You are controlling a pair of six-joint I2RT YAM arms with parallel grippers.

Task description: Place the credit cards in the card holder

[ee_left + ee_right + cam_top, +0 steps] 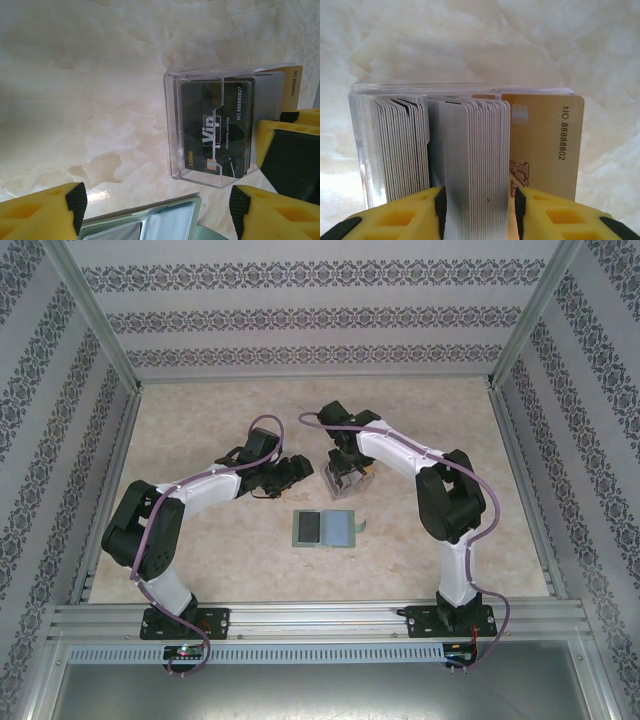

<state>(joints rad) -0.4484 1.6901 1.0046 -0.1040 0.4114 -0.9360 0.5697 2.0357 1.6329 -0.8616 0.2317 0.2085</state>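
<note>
Upright in the clear box (364, 150), the credit cards (470, 160) stand on edge, their long axis pointing straight out from my right gripper (477, 212). Its jaws narrowly straddle the grey bundle; whether they pinch it I cannot tell. My left gripper (155, 212) hangs wide over the bare table beside the box.

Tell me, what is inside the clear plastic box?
The clear plastic box holds credit cards: a black VIP card at one end, many grey-edged cards between, a tan card at the other end. Their neighbours cover the middle cards' faces.
</note>
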